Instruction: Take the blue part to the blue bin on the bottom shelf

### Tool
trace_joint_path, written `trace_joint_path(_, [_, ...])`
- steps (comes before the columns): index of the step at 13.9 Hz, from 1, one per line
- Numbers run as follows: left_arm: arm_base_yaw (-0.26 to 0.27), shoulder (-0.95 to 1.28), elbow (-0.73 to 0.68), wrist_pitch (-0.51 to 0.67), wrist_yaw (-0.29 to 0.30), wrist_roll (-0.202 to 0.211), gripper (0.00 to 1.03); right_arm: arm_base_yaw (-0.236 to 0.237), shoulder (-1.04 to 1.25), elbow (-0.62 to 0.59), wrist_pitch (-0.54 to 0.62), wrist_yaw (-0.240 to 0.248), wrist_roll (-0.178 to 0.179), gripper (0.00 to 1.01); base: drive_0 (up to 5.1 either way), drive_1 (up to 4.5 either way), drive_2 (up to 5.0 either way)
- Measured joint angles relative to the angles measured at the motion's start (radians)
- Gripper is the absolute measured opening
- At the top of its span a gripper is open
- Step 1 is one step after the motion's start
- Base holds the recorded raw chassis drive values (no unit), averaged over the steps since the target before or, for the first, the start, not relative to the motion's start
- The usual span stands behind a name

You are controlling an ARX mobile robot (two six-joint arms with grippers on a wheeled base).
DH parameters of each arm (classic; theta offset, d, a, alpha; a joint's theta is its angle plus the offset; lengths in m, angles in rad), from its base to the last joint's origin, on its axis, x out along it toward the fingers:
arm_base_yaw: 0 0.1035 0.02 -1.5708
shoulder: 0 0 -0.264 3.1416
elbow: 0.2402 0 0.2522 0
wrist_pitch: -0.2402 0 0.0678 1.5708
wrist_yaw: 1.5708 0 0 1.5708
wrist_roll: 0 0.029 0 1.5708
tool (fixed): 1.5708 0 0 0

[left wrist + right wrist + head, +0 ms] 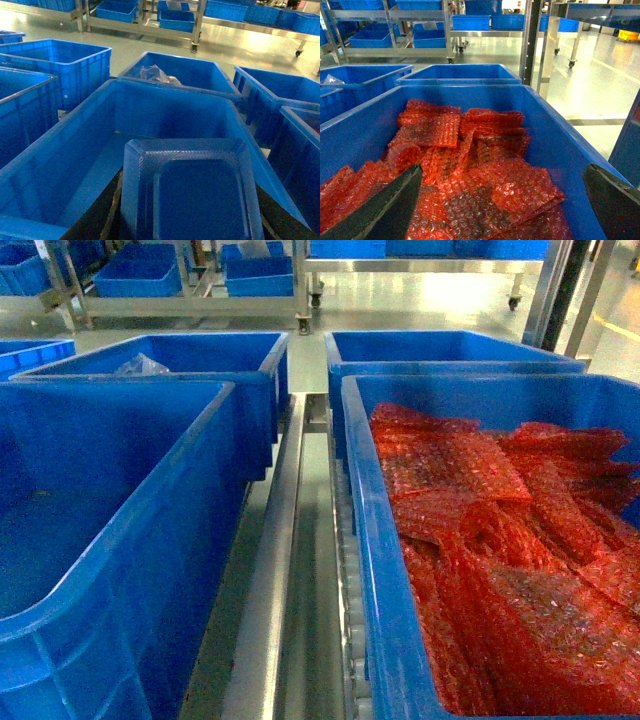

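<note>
The blue part (pixel 192 185) is a translucent blue tray-shaped piece that fills the lower middle of the left wrist view. My left gripper (pixel 192 222) is shut on it, with dark fingers (pixel 107 217) showing on both sides. The part hangs over an empty blue bin (pixel 95 145), which is also the large near-left bin (pixel 100 540) in the head view. That bin stands on the bottom shelf (pixel 268 590), whose steel rail and white rollers (pixel 348 570) run between the bins. My right gripper (pixel 502 200) is open above red bubble wrap (pixel 485 180). Neither gripper appears in the head view.
The near-right blue bin (pixel 385 570) holds the red bubble wrap (pixel 500 520). Behind stand two more blue bins, the left one (pixel 200 350) with a clear plastic bag (pixel 140 366), and the right one (pixel 440 348). Steel racks with blue bins (pixel 140 275) line the far floor.
</note>
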Motion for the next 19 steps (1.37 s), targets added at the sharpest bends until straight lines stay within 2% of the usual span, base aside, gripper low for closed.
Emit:
trace_joint_path(10, [-0.003,0.0,0.0,0.003,-0.013,0.004,0.43,0.0,0.0,0.0,0.0,0.0,0.0,0.98,0.0,0.0,0.0])
trace_joint_path(11, [-0.069,0.007,0.0,-0.002,-0.194,0.027,0.43,0.0,0.0,0.0,0.0,0.0,0.0,0.98,0.0,0.0,0.0])
trace_joint_path(13, [-0.106,0.016,0.004,-0.012,-0.253,0.045,0.43,0.0,0.0,0.0,0.0,0.0,0.0,0.98,0.0,0.0,0.0])
trace_joint_path(14, [-0.16,0.032,0.005,0.007,-0.257,0.05,0.43,0.0,0.0,0.0,0.0,0.0,0.0,0.98,0.0,0.0,0.0])
trace_joint_path(15, [-0.185,0.097,0.007,0.103,-0.237,0.053,0.43,0.0,0.0,0.0,0.0,0.0,0.0,0.98,0.0,0.0,0.0])
trace_joint_path(16, [-0.187,0.212,0.022,0.196,-0.203,0.051,0.43,0.0,0.0,0.0,0.0,0.0,0.0,0.98,0.0,0.0,0.0])
trace_joint_path(17, [-0.187,0.339,0.039,0.278,-0.151,0.038,0.43,0.0,0.0,0.0,0.0,0.0,0.0,0.98,0.0,0.0,0.0])
trace_joint_path(19, [-0.182,0.613,0.096,0.422,-0.103,-0.027,0.43,0.0,0.0,0.0,0.0,0.0,0.0,0.98,0.0,0.0,0.0])
